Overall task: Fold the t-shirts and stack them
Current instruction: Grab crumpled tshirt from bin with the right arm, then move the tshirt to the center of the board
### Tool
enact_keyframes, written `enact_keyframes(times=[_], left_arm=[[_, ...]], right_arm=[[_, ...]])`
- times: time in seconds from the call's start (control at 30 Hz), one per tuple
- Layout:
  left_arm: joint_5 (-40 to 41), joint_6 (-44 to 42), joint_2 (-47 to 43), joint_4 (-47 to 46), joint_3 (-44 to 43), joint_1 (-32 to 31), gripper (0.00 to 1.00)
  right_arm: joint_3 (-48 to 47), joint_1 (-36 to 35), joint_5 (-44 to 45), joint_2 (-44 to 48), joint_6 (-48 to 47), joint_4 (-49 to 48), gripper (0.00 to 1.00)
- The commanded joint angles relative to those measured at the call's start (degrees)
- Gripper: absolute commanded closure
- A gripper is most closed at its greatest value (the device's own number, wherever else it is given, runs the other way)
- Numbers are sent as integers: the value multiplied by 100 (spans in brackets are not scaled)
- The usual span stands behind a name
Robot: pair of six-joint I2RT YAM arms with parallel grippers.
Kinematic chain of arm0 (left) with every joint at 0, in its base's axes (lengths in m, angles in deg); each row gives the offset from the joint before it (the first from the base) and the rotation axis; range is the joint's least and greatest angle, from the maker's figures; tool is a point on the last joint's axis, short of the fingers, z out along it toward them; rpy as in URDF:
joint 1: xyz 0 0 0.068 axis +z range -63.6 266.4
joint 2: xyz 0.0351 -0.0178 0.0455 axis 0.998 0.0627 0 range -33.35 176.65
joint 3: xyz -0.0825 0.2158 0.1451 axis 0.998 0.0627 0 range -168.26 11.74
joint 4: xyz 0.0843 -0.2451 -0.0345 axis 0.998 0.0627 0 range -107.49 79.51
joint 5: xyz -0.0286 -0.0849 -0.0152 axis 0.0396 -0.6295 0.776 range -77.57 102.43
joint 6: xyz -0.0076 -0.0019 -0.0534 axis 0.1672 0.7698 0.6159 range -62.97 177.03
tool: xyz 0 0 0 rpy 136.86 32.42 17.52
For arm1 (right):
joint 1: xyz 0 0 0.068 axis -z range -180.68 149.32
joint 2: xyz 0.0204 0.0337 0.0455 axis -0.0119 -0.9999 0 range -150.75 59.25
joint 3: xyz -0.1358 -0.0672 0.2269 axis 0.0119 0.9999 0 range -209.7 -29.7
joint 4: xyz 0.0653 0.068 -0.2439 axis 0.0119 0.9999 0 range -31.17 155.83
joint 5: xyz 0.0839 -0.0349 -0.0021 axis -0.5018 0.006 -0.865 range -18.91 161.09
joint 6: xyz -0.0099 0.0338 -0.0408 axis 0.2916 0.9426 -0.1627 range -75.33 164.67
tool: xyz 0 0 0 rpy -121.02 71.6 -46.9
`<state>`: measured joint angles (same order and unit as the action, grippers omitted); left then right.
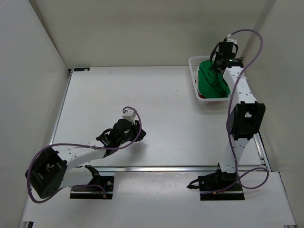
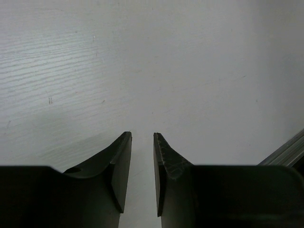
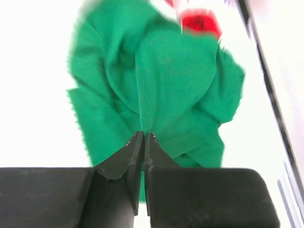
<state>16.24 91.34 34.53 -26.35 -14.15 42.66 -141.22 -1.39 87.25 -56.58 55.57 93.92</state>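
Step in hand: fetching a shirt. Right hand (image 3: 144,137) is pinched together on a fold of the green t-shirt (image 3: 175,71), in the basket (image 1: 193,71) at 1 o'clock. Left hand (image 2: 142,142) is apart and empty at 7 o'clock. Next move likely calls for lifting the shirt clear onto the tabletop (image 2: 152,61).

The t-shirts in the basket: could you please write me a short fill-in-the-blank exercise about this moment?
The right gripper is shut on a t-shirt whose colour is ____.
The basket holding it stands at the far ____ corner of the table.
The left gripper, jaws slightly apart, holds ____.
Missing words: green; right; nothing.
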Motion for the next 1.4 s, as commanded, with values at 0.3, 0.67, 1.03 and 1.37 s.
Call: enact_keyframes(times=[0.3, 0.67, 1.03, 1.37], left_arm=[[-223, 85, -1021, 666, -531, 955, 62], [-513, 279, -2032, 1158, -408, 2299, 59], [-260, 253, -1964, 1413, 49, 2459, 51], [769, 164, -1594, 2081, -4, 1984, 45]], right_arm=[[-1344, -2194, -2021, 2970, -244, -863, 100], [41, -3530, -2410, 4418, -488, -2216, 100], [5158, -843, -4325, 4317, 1821, -4546, 100], [4043, -1089, -3262, 2618, 1547, -3527, 100]])
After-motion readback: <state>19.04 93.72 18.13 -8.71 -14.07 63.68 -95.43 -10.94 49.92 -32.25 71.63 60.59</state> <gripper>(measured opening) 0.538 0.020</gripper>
